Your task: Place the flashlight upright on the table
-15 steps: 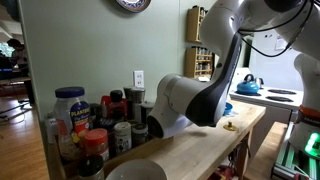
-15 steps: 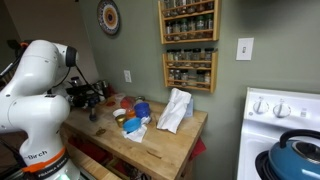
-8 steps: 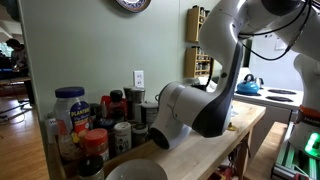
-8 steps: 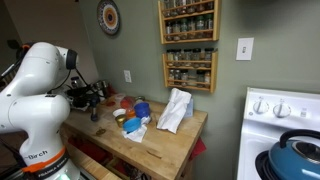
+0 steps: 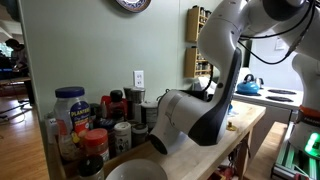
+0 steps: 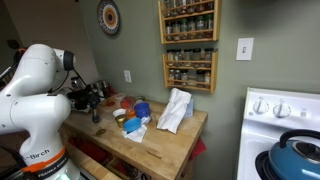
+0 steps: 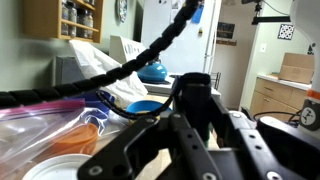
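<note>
The black flashlight (image 7: pixel 192 98) stands as a dark cylinder between my gripper's fingers (image 7: pixel 190 125) in the wrist view, and the fingers look shut on it. In an exterior view the gripper (image 6: pixel 93 101) hangs over the near left end of the pale wooden table (image 6: pixel 165 145), and the flashlight (image 6: pixel 96 114) points down from it, close to the table top. I cannot tell whether it touches the wood. In an exterior view (image 5: pixel 190 115) the arm's body hides the gripper and flashlight; the table (image 5: pixel 205 150) shows below.
Spice jars and bottles (image 5: pixel 95 125) crowd one end of the table, with a white bowl (image 5: pixel 135 172) in front. A blue bowl (image 6: pixel 143 109), small tins and a white crumpled bag (image 6: pixel 175 108) lie mid-table. A white stove with a blue kettle (image 6: pixel 298 152) stands beyond.
The arm's forearm has swung and dropped a little in front of the camera. The gripper stays over the same spot with the flashlight in it.
</note>
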Robot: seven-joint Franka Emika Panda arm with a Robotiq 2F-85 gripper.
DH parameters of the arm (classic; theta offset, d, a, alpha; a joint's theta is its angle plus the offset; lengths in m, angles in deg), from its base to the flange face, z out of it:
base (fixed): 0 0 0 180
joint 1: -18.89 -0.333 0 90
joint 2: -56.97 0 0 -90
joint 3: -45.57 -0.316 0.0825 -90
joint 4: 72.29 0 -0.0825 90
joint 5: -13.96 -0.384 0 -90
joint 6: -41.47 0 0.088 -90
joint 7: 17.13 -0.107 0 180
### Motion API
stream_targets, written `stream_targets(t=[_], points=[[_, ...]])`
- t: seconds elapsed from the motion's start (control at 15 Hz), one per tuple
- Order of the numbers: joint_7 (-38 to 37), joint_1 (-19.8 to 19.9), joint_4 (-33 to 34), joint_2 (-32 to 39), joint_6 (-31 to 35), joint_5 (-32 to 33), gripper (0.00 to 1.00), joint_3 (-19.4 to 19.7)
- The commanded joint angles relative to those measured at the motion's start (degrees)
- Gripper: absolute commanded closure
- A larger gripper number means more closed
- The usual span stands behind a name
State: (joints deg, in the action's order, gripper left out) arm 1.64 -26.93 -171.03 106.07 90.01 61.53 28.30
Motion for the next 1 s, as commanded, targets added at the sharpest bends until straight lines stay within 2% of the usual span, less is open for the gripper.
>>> stream_targets(t=[0.0, 0.53, 0.6, 0.8, 0.87, 0.93], points=[[-3.61, 1.51, 2.41, 1.49, 0.43, -3.36, 0.92, -1.62], [-11.98, 0.52, 5.26, 4.52, -1.66, -8.42, 0.92, -0.30], [-11.35, -2.26, 4.52, 3.94, -0.18, -9.87, 0.92, 3.30], [-11.57, -4.29, 4.86, 4.24, -0.34, -11.89, 0.92, 5.98], [-11.31, -4.44, 5.03, 4.38, -0.32, -12.25, 0.65, 6.08], [-11.29, -4.80, 5.25, 4.44, -0.32, -12.65, 0.69, 6.44]])
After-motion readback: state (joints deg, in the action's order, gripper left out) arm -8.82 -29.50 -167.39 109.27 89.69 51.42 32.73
